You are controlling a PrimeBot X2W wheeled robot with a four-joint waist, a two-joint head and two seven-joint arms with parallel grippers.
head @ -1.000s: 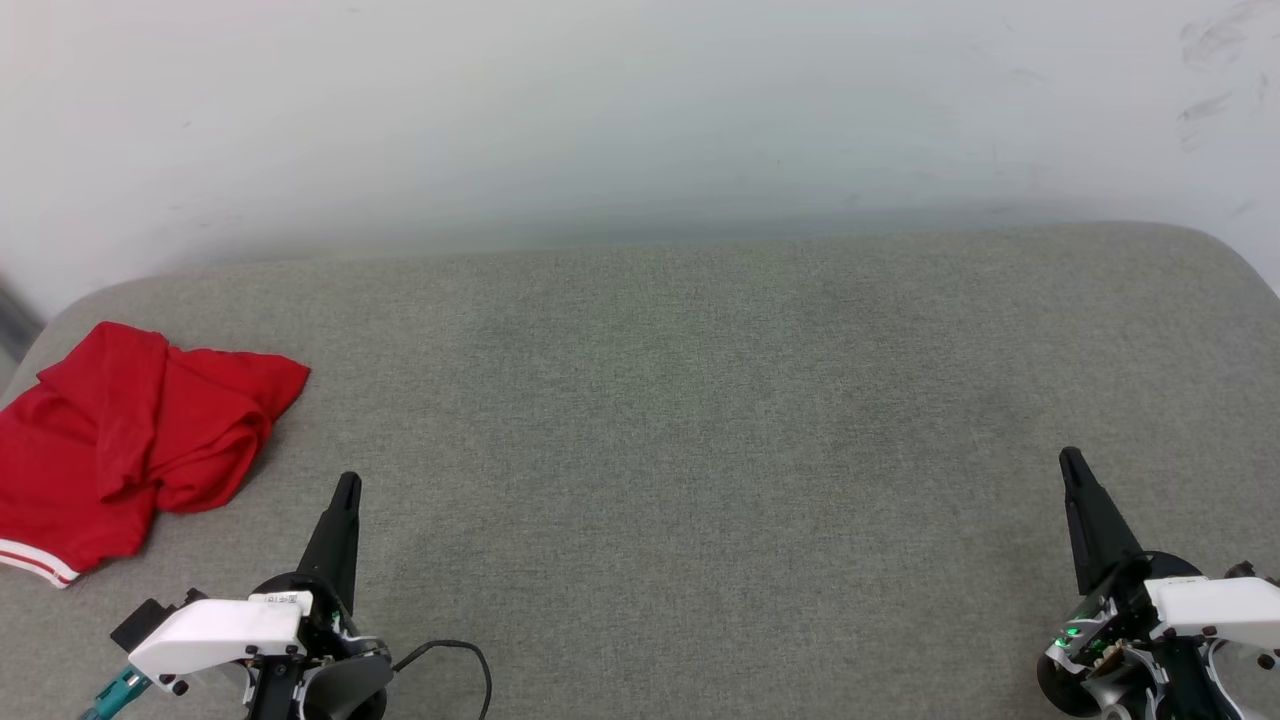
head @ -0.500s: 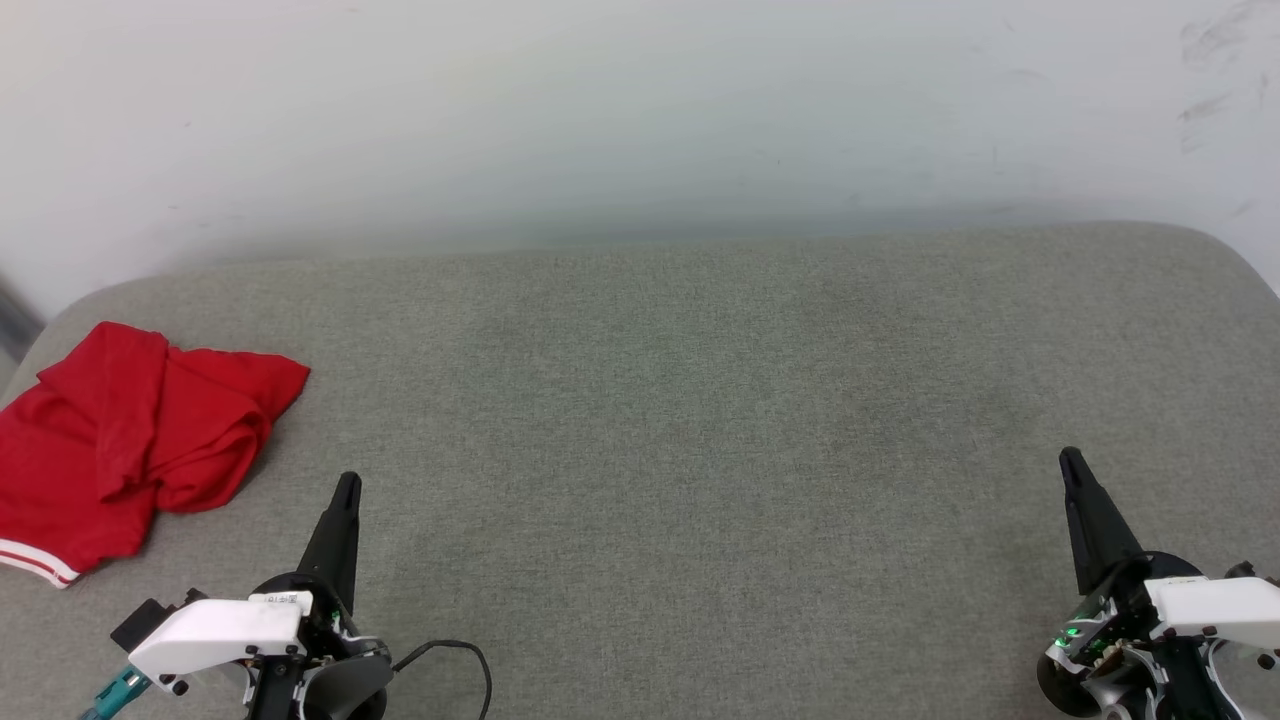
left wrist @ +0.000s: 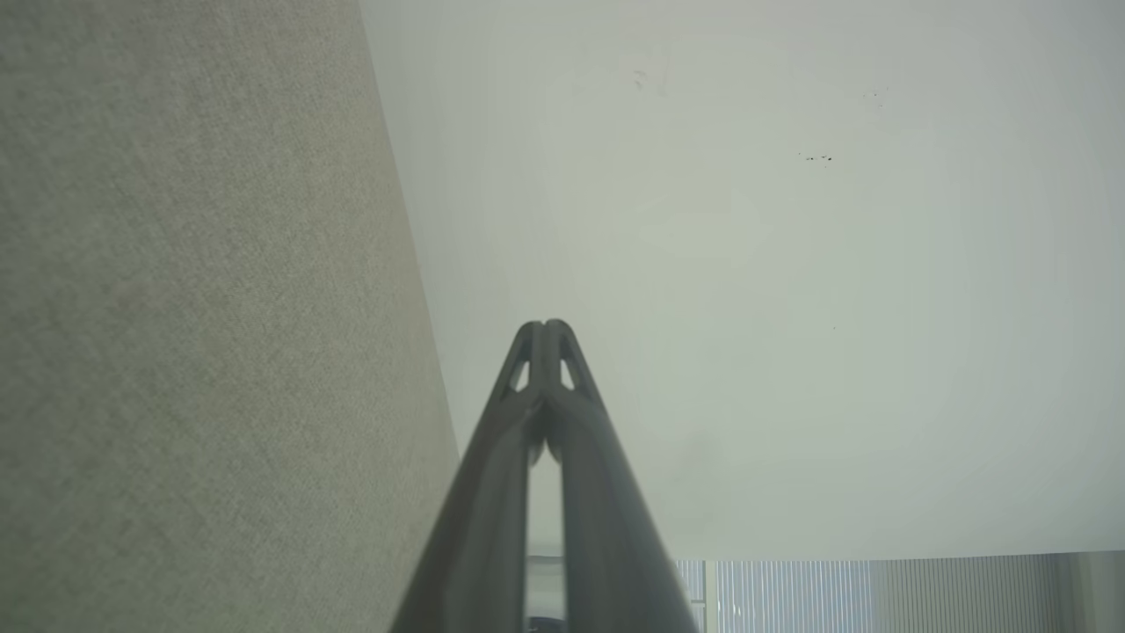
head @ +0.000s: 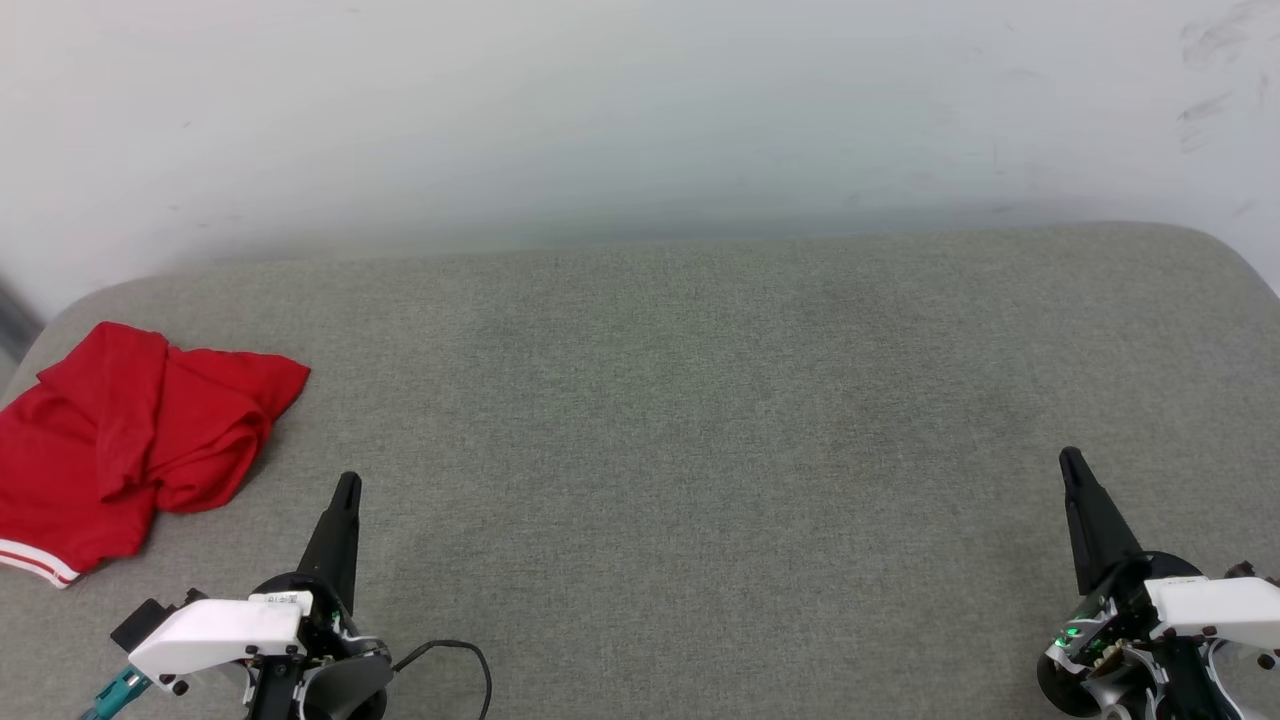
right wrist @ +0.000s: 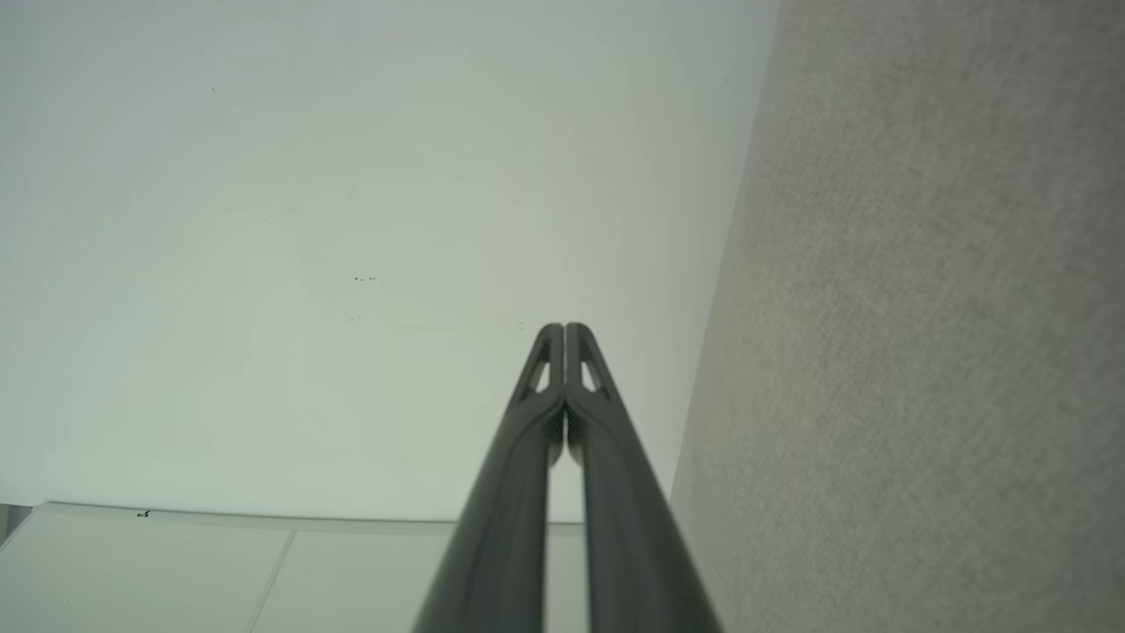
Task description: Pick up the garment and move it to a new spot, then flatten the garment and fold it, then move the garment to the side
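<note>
The garment [head: 120, 440], red with a strip of red-white striped trim at its near corner, lies crumpled at the far left of the grey fabric surface [head: 680, 420] in the head view. My left gripper [head: 347, 482] rests shut at the lower left, a little to the right of the garment and apart from it. Its fingertips press together with nothing between them in the left wrist view, left gripper [left wrist: 545, 325]. My right gripper [head: 1068, 455] sits shut at the lower right, far from the garment. The right wrist view shows the right gripper [right wrist: 563, 326] closed and empty too.
A pale wall [head: 640, 120] rises behind the grey surface. The surface has rounded far corners, and its left edge runs just beyond the garment. A black cable [head: 465, 655] loops by my left wrist. Wide bare fabric stretches between the two grippers.
</note>
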